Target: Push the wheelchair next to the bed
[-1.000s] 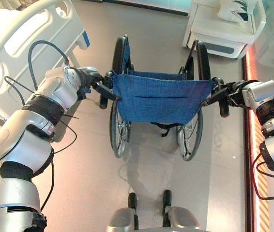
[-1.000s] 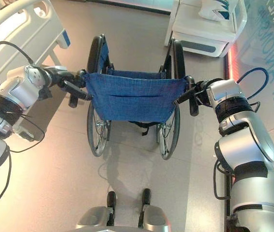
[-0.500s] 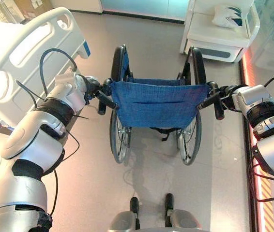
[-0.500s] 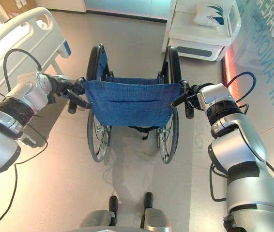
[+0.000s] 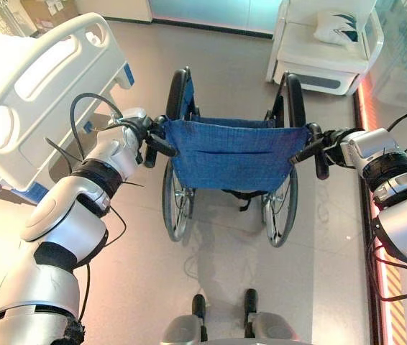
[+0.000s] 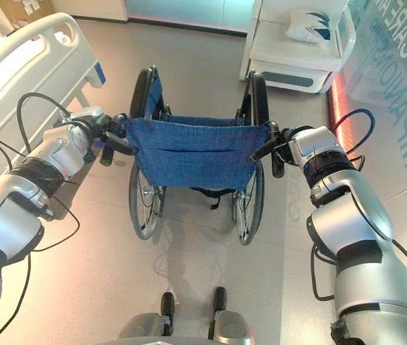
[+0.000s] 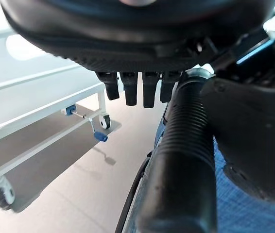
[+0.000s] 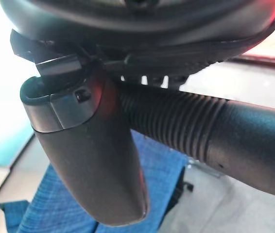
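Note:
The wheelchair (image 5: pixel 232 147) has a blue cloth back, black wheels and black ribbed push handles, and it stands on the floor straight ahead with its back to me. My left hand (image 5: pixel 140 129) is open at the left push handle (image 7: pixel 186 145), with fingers (image 7: pixel 135 90) not curled over it. On the other side my right hand (image 5: pixel 331 139) is open around the right push handle (image 8: pixel 215 131), with the thumb (image 8: pixel 94 160) beside the grip. The white bed (image 5: pixel 38 86) lies at the left, its footboard close to the wheelchair's left wheel.
A white armchair (image 5: pixel 326 50) with a cushion stands at the far right, beyond the wheelchair. A glowing red strip (image 5: pixel 367 144) runs along the floor at the right. Open floor lies between the bed and the armchair.
The whole view has shifted, so the camera moved. Both hands stay on the handles. More of the bed shows at the left.

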Robot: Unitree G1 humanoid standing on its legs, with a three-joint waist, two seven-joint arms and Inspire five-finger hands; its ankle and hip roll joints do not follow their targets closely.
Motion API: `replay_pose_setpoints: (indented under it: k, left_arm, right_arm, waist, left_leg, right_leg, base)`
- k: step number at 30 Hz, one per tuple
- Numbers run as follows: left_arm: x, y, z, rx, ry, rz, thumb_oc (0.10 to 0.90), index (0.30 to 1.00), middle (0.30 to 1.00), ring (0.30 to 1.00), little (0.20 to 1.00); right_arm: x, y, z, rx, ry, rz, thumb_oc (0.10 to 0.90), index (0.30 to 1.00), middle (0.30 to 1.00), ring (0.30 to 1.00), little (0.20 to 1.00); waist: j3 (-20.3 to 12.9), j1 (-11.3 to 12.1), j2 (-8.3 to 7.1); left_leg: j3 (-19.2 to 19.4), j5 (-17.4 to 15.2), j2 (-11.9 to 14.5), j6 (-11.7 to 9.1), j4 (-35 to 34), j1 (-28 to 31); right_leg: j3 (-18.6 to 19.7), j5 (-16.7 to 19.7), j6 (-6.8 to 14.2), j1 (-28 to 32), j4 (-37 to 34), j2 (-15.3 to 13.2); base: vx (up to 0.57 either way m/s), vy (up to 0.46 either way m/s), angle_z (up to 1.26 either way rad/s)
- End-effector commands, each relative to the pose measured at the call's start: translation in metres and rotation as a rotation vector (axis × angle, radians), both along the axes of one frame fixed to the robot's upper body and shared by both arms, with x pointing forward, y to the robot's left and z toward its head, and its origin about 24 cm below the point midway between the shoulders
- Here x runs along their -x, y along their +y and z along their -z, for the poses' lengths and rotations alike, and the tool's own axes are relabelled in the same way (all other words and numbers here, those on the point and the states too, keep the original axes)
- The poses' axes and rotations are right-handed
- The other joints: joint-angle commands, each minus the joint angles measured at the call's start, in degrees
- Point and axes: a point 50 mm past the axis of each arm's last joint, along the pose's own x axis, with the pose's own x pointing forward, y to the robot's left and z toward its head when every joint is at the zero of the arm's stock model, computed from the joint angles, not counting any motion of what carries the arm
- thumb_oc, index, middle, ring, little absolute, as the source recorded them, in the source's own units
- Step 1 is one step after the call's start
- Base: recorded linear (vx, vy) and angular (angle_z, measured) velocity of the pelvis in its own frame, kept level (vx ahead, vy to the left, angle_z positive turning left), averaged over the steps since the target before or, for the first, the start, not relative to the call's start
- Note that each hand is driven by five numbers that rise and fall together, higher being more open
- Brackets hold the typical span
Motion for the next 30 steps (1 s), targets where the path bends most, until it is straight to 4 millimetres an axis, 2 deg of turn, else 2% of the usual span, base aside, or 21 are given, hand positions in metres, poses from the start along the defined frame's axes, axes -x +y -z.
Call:
replay_pose_setpoints:
  k: [1,8,12,15,18,21,25,26,30]
  left_arm:
    - [-0.002,0.004,-0.003,-0.017,-0.037,-0.020,0.400,0.300,0.300,0.300,0.300]
    - [0.004,0.005,0.026,-0.017,0.100,-0.046,0.400,0.300,0.300,0.300,0.300]
    - [0.006,0.004,0.034,-0.032,0.154,-0.050,0.400,0.300,0.300,0.300,0.300]
    - [0.007,0.004,0.037,-0.030,0.154,-0.043,0.400,0.300,0.300,0.300,0.300]
    - [0.006,0.002,0.036,-0.028,0.131,-0.033,0.400,0.300,0.300,0.300,0.300]
    - [0.003,-0.003,0.032,-0.014,0.072,-0.001,0.400,0.300,0.300,0.300,0.300]
    - [0.001,-0.005,0.022,0.033,-0.014,0.021,0.400,0.300,0.300,0.300,0.300]
    - [0.001,-0.003,0.015,0.090,-0.082,0.021,0.400,0.300,0.300,0.300,0.300]
    - [0.001,-0.001,0.005,0.180,-0.179,0.025,0.400,0.300,0.300,0.300,0.300]
  right_arm:
    - [-0.006,0.007,-0.013,0.101,-0.047,-0.095,0.400,0.300,0.300,0.300,0.300]
    - [-0.007,0.013,-0.012,0.156,-0.035,-0.146,0.400,0.300,0.300,0.300,0.300]
    - [-0.008,0.015,-0.014,0.211,-0.050,-0.153,0.400,0.300,0.300,0.300,0.300]
    - [-0.012,0.020,-0.023,0.281,-0.113,-0.189,0.400,0.300,0.300,0.300,0.300]
    - [-0.014,0.024,-0.030,0.328,-0.160,-0.209,0.400,0.300,0.300,0.300,0.300]
    - [-0.016,0.031,-0.046,0.408,-0.264,-0.236,0.400,0.300,0.300,0.300,0.300]
    - [-0.015,0.030,-0.047,0.390,-0.275,-0.199,0.400,0.300,0.300,0.300,0.300]
    - [-0.014,0.026,-0.046,0.358,-0.263,-0.175,0.400,0.300,0.300,0.300,0.300]
    - [-0.014,0.022,-0.045,0.335,-0.286,-0.156,0.400,0.300,0.300,0.300,0.300]
  waist:
    - [0.49,1.01,-0.12]
    - [0.86,0.83,0.13]
    - [1.17,0.87,0.24]
    - [1.18,1.02,0.39]
    - [1.18,1.03,0.46]
    - [1.46,0.94,0.60]
    - [2.00,1.04,0.61]
    - [2.60,1.26,0.64]
    - [3.59,1.82,1.02]
  left_leg:
    - [-1.27,-5.36,-0.43,-1.11,1.04,-1.94]
    - [-0.64,-5.52,-0.30,-1.03,1.48,-2.05]
    - [-0.53,-5.64,-0.43,-0.94,1.90,-2.16]
    - [-0.51,-5.74,-0.64,-0.77,2.22,-2.36]
    - [-0.52,-5.88,-0.73,-0.73,2.65,-2.59]
    - [-0.41,-6.52,-0.76,-0.61,4.58,-3.38]
    - [-0.11,-7.28,-0.82,-0.39,6.37,-4.00]
    - [-0.01,-7.79,-1.03,-0.08,7.41,-4.50]
    - [0.10,-8.34,-1.54,0.68,8.36,-5.09]
  right_leg:
    - [-1.60,-8.98,-1.33,-0.30,5.89,1.08]
    - [-1.09,-8.73,-1.22,-0.90,6.35,1.14]
    - [-1.08,-8.72,-1.23,-0.91,6.58,1.02]
    - [-1.11,-8.77,-1.21,-0.99,6.77,0.85]
    - [-1.12,-8.85,-1.22,-1.09,7.00,0.74]
    - [-1.01,-9.02,-1.36,-1.48,7.70,0.31]
    - [-1.16,-9.26,-1.42,-1.91,8.69,-0.39]
    - [-1.17,-9.37,-1.40,-2.32,9.56,-1.04]
    - [-1.41,-10.08,-1.22,-3.12,12.10,-2.13]
  base:
    - [0.04,0.023,0.00]
    - [0.00,0.020,-0.02]
    - [-0.01,0.036,-0.06]
    - [0.00,0.040,-0.03]
    - [0.01,0.041,0.00]
    - [0.01,0.077,0.02]
    - [0.02,0.094,0.03]
    - [0.03,0.118,0.05]
    - [0.03,0.160,0.05]
